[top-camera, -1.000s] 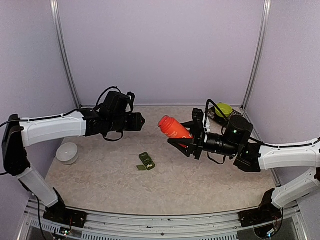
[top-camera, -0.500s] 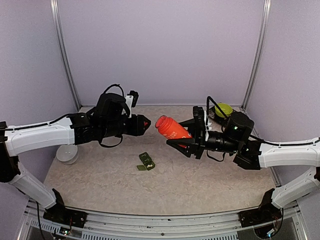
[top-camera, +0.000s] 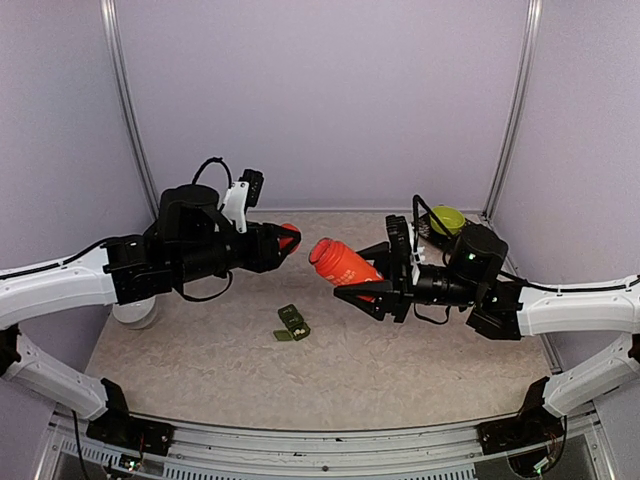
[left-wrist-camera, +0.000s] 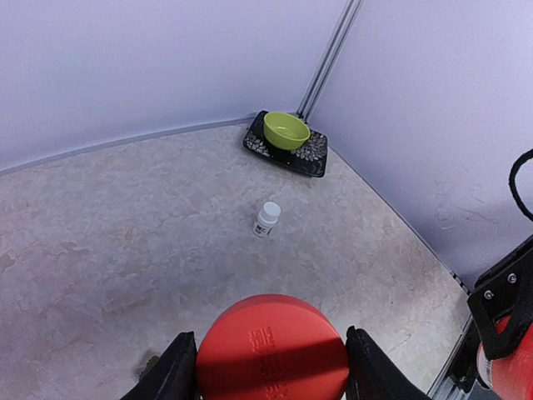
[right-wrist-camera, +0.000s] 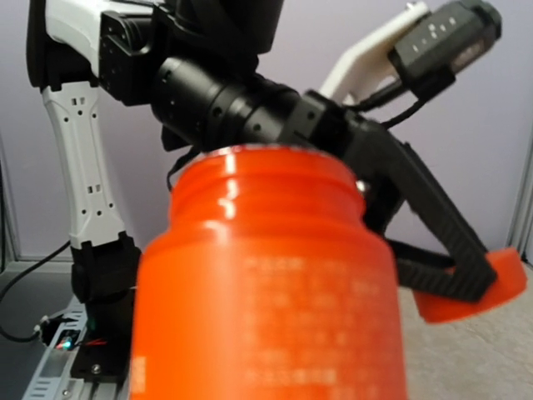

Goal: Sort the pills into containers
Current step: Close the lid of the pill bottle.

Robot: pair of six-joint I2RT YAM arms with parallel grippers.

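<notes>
Top external view: I am holding an open orange bottle [top-camera: 340, 262] tilted well over in mid-air, its cap [top-camera: 289, 236] off.
My right gripper [top-camera: 366, 285] is clamping the bottle body and my left gripper [top-camera: 280, 243] is pinching the cap just beside the bottle's mouth. The containers [top-camera: 292, 323] are lying on the table [top-camera: 420, 360] below, between my arms. With the mouth leaning sideways well above that small strip, I am risking pills spilling wide of it, or the cap knocking the rim.

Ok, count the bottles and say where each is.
2. An orange bottle held in the right claw; a small white bottle upright on the table near the green bowl. Others may be hidden.
</notes>
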